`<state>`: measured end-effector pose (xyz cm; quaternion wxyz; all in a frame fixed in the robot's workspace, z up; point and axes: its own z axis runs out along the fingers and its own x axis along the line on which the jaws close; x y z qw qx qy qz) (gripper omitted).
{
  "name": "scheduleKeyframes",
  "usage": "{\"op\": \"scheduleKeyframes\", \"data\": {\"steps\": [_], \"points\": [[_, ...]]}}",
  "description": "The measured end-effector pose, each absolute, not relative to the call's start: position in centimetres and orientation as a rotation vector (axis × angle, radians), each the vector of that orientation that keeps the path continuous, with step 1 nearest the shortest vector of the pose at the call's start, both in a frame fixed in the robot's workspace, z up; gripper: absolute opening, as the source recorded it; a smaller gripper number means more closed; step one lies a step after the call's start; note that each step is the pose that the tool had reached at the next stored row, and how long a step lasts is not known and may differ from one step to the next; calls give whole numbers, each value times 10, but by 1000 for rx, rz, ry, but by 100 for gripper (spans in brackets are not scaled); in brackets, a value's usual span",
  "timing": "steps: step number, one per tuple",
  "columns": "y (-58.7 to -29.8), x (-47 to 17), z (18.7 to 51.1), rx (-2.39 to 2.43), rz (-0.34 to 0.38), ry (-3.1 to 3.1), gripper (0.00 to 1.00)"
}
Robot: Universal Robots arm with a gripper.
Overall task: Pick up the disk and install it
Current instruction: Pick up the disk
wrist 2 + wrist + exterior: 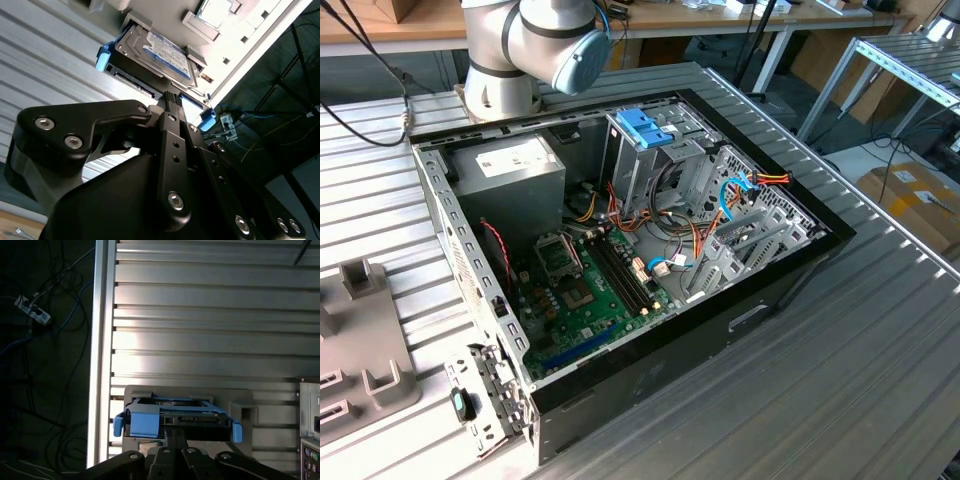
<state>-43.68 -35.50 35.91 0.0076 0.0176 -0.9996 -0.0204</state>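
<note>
The disk [155,52] is a flat dark drive with a blue label and bright blue side rails. It rests in a grey holder [240,410] on a ribbed metal table. In the first wrist view the disk [175,417] shows edge-on, with a blue rail end at each side. My gripper [173,431] is right at the disk's near edge, its two black fingers [169,442] pressed together side by side. The second wrist view has the gripper [170,96] tip at the middle of that same edge. I see nothing between the fingers.
In the exterior view an open computer case [790,275] lies on the table, with a tall metal cage topped by a blue latch [645,128] and loose cables around it. The arm's base [505,60] stands behind it. Grey fixtures [365,340] sit at the exterior view's left.
</note>
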Motion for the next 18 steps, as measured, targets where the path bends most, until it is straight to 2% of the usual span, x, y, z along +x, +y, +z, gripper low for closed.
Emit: {"op": "scheduleKeyframes", "data": {"steps": [18], "points": [[-355,-437,359,242,-62,-3114,11]]}}
